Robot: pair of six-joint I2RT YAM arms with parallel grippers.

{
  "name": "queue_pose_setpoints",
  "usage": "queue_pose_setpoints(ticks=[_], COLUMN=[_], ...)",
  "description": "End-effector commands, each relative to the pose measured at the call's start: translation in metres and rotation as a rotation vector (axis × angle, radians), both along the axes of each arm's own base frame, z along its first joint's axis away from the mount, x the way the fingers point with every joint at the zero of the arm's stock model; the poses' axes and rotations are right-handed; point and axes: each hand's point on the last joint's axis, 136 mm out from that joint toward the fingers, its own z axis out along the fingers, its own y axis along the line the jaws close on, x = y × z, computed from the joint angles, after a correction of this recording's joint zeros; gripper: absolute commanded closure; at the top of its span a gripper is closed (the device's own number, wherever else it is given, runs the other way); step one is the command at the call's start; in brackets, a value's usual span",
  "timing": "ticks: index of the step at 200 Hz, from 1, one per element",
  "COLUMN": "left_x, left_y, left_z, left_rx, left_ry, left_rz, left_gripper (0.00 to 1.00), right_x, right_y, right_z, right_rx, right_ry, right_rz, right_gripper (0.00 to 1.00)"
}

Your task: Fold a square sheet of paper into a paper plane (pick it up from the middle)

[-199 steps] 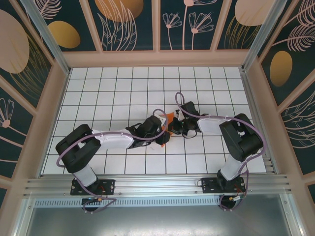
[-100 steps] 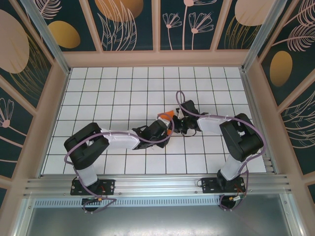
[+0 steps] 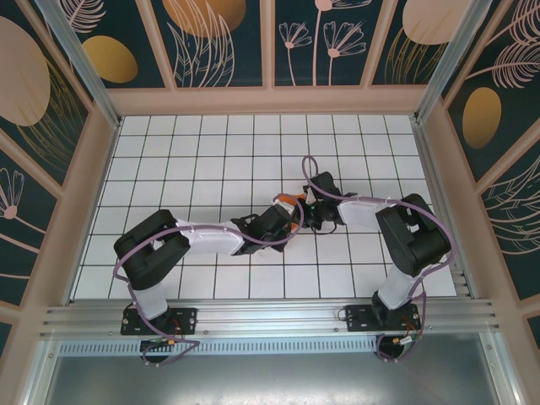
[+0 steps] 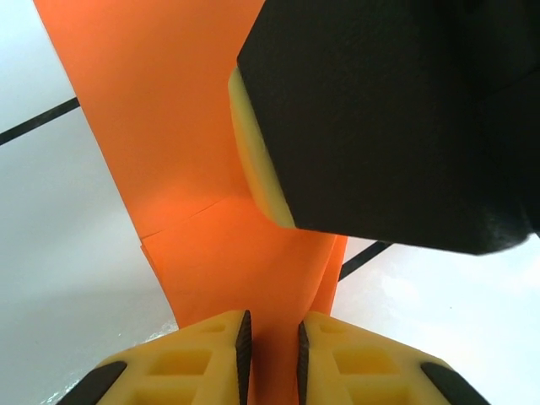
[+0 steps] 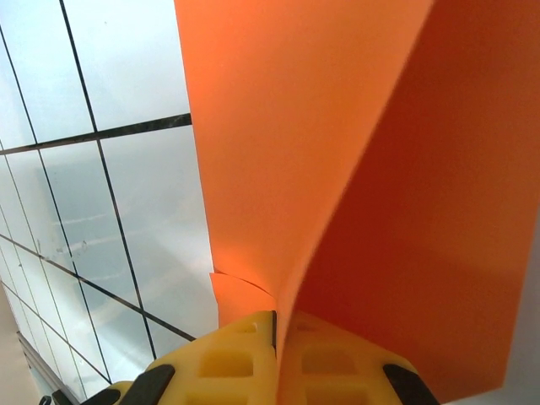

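Folded orange paper sheet [image 4: 169,126]: between facing grippers; right gripper [image 5: 274,325] pinching it; left gripper [image 4: 270,329] nearly closed astride it, grip uncertain.

I've got my left arm [image 3: 202,239] lying low, reaching from its near-left base rightward to the middle, its elbow bent at the left. The left gripper [image 4: 270,344] has its jaws a narrow gap apart, with a fold of the orange paper [image 4: 194,169] between the pads. My right arm [image 3: 364,211] bends at the right and reaches leftward to meet it, and the right gripper [image 5: 274,325] is pinched tight on the paper's edge
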Motion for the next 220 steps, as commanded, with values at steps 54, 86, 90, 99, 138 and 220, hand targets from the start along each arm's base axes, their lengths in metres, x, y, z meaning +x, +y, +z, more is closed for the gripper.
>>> queue_pose_setpoints(ticks=[54,86,90,99,138,220], left_x=[0.000,0.000,0.001,0.001,0.002,-0.001], left_y=[-0.011,-0.012,-0.012,-0.012,-0.011,-0.009], left_z=[0.015,0.026,0.028,0.030,0.020,0.008], left_rx=[-0.021,-0.059,-0.067,-0.076,-0.031,0.003], left_ry=[-0.024,-0.039,-0.044,-0.048,-0.043,-0.022], left_rz=[-0.034,-0.028,-0.025,-0.026,-0.028,-0.043], left_gripper=[0.67,0.59,0.58,0.58,0.65,0.81], right_x=[0.006,0.006,0.006,0.006,0.006,0.008], right_y=[0.008,0.008,0.008,0.008,0.008,0.010], right_z=[0.007,0.007,0.006,0.007,0.008,0.010], right_rx=[0.003,0.001,0.000,0.000,0.003,0.004], right_ry=[-0.005,-0.006,-0.005,-0.006,-0.010,-0.013], right_rz=[0.011,0.016,0.015,0.017,0.018,0.025], right_gripper=[0.94,0.94,0.94,0.94,0.94,0.94])
